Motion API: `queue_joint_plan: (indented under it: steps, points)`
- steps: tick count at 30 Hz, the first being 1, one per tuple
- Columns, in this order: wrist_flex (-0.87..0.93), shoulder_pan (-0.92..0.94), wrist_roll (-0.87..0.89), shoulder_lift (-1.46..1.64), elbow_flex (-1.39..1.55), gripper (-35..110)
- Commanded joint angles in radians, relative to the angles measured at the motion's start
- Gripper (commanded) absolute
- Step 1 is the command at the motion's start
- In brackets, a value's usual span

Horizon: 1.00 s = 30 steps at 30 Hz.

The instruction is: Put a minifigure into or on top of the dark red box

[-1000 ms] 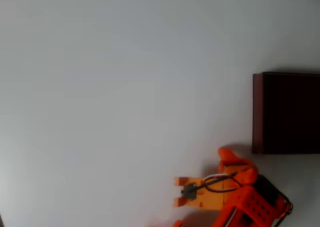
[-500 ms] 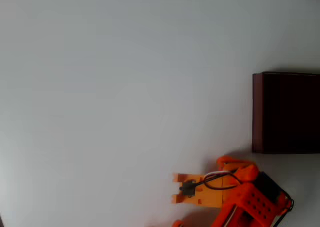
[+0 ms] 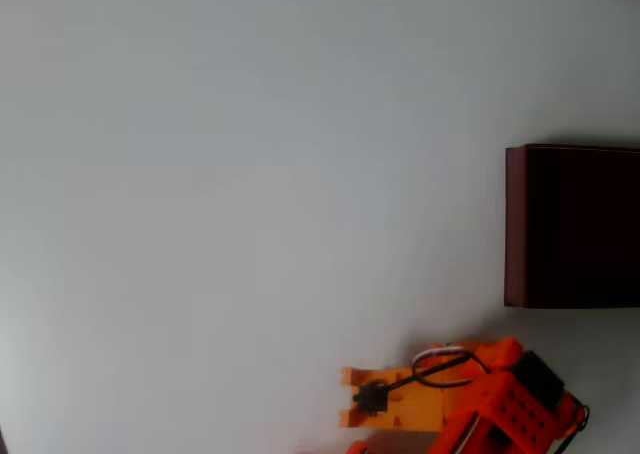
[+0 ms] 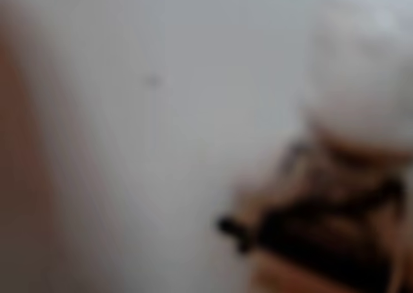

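Gripper [image 3: 352, 405] sits low at the bottom edge of the overhead view, its orange camera mount pointing left over the pale worktop [image 3: 250, 174], with the small dark-grey camera on it; whether the fingers are pressed on the minifigure or merely around it I cannot tell. In the wrist view a blurred whitish shape with a dark band under it lies very close to the lens at the right, which fits a figure at the gripper, though the blur keeps it uncertain. Such a toy is likely light, rigid plastic and smooth, so it could twist or slip; a hold across the torso looks safer than one on the head or legs. Up and to the right, apart from the gripper, stands the dark red box [image 3: 515, 224], with its dark inside.
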Motion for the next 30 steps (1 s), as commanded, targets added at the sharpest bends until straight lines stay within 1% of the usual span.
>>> queue_joint_plan:
  steps: [1,9,16,19,21,30]
  points:
    - [0.026,0.012,-0.037,0.018,0.008,13]
    - [0.029,0.028,-0.055,0.025,0.008,9]
    - [0.021,0.037,-0.014,0.023,0.018,7]
    - [0.037,0.037,0.046,-0.003,-0.003,10]
    - [0.035,0.037,0.092,-0.018,-0.015,25]
    - [0.028,0.046,0.336,-0.032,-0.100,22]
